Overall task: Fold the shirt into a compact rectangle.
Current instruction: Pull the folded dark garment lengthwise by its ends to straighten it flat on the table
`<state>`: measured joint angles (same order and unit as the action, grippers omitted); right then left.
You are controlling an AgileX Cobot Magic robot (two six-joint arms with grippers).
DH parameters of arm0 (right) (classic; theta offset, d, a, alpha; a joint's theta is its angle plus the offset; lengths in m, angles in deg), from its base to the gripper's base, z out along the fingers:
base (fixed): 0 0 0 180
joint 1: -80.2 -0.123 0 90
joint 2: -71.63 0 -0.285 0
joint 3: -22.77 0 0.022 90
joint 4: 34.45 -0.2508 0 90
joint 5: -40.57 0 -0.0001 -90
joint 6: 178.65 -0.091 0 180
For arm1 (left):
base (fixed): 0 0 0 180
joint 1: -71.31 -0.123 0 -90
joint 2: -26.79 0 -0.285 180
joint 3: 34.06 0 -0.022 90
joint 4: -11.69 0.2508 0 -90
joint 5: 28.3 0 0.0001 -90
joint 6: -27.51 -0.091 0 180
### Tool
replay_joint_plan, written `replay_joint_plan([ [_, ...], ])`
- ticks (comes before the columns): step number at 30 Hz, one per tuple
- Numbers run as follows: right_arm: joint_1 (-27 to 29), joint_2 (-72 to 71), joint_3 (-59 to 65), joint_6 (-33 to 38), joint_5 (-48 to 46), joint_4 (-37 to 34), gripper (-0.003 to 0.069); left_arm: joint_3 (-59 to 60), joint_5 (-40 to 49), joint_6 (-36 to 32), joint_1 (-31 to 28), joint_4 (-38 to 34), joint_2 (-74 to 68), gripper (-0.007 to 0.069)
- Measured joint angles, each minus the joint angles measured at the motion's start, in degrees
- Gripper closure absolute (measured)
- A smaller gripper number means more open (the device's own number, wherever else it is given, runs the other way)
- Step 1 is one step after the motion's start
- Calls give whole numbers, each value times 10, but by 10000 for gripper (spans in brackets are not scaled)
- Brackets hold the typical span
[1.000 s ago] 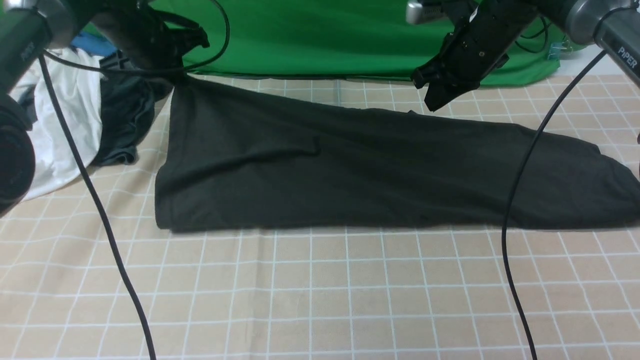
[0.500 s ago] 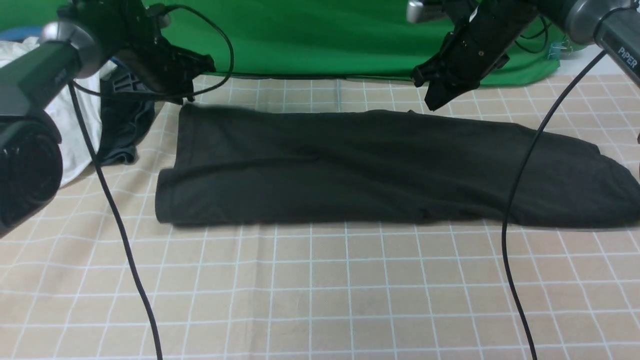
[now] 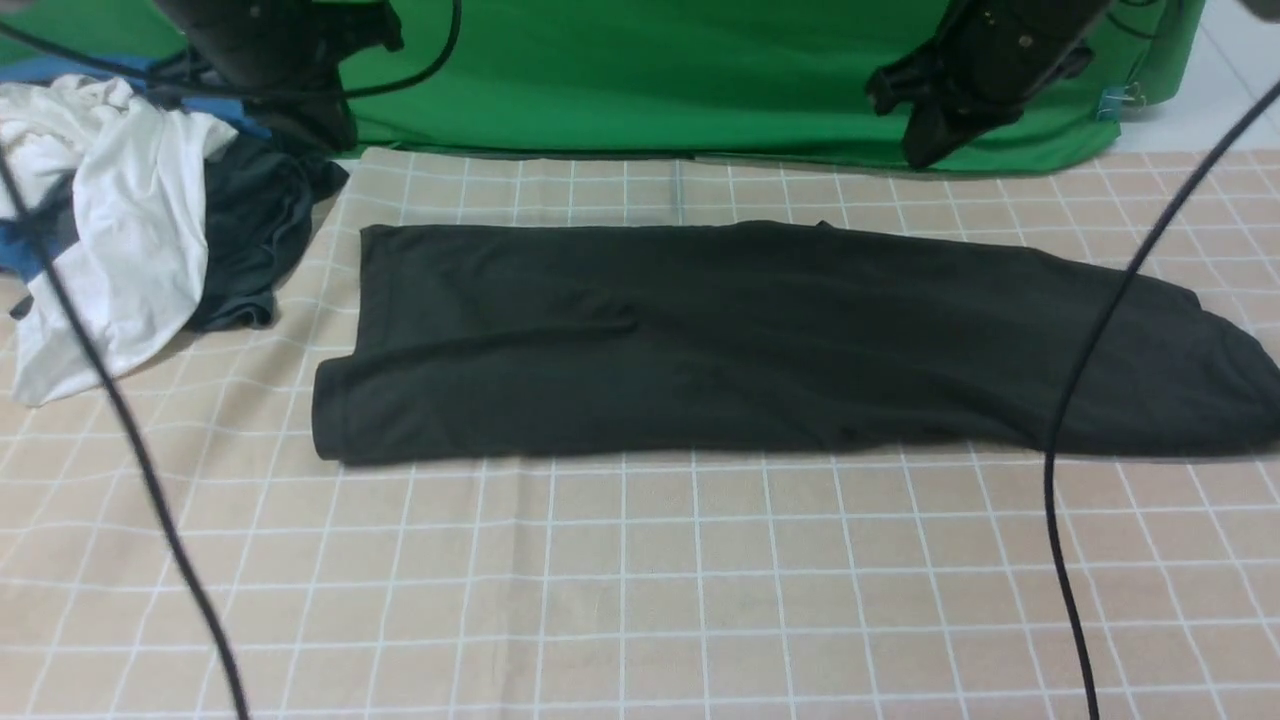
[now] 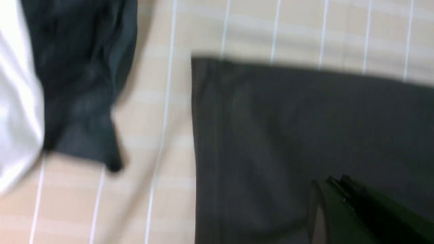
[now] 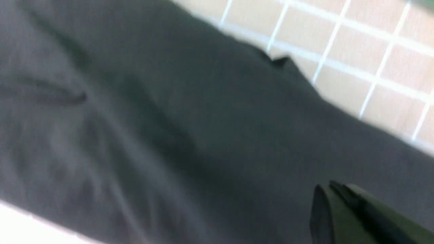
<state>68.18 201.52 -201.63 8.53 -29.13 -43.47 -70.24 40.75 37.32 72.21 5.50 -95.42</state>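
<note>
The black shirt (image 3: 760, 340) lies flat on the checked cloth as one long band running left to right, its right end tapering toward the frame edge. No print or label shows. My left gripper (image 4: 335, 181) hovers above the shirt's (image 4: 305, 135) left end with its jaws pressed together and nothing between them; in the front view it is only a dark mass (image 3: 300, 110) at the top left. My right gripper (image 3: 920, 155) hangs raised over the far right part, above the shirt (image 5: 169, 135), fingers (image 5: 334, 186) shut and empty.
A heap of white cloth (image 3: 110, 220), a dark grey garment (image 3: 250, 240) and blue fabric (image 3: 30, 255) lies at the far left, close to the shirt's left end. A green backdrop (image 3: 650, 80) closes the far side. Two black cables (image 3: 1090, 400) hang across the front.
The left gripper let go of the shirt's far left corner, which dropped flat, then shut and rose away. The right gripper lifted up and to the right.
</note>
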Motion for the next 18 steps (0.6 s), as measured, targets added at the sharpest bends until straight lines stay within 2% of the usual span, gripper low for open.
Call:
replay_joint_plan([
  [6, 0, -45, 103, -9, -3, -4, 614, 193, -16, 46, 3, -2, 105, 614],
  [9, 0, -49, 127, -8, -3, -13, 614, 310, -70, 43, 3, -25, 129, 608],
  [12, 0, -49, 131, -8, -3, -15, 614, 353, -124, 1, 3, -51, 127, 583],
  [13, -1, -49, 132, -8, -3, -16, 613, 369, -162, -48, 3, -86, 123, 556],
  [14, -1, -49, 132, -8, -2, -16, 613, 370, -166, -54, 3, -92, 121, 553],
  [15, -4, -49, 132, -8, 3, -16, 613, 372, -205, -90, 5, -143, 119, 531],
  [18, -11, -49, 132, -7, 8, -16, 613, 372, -254, -101, 15, -166, 105, 517],
])
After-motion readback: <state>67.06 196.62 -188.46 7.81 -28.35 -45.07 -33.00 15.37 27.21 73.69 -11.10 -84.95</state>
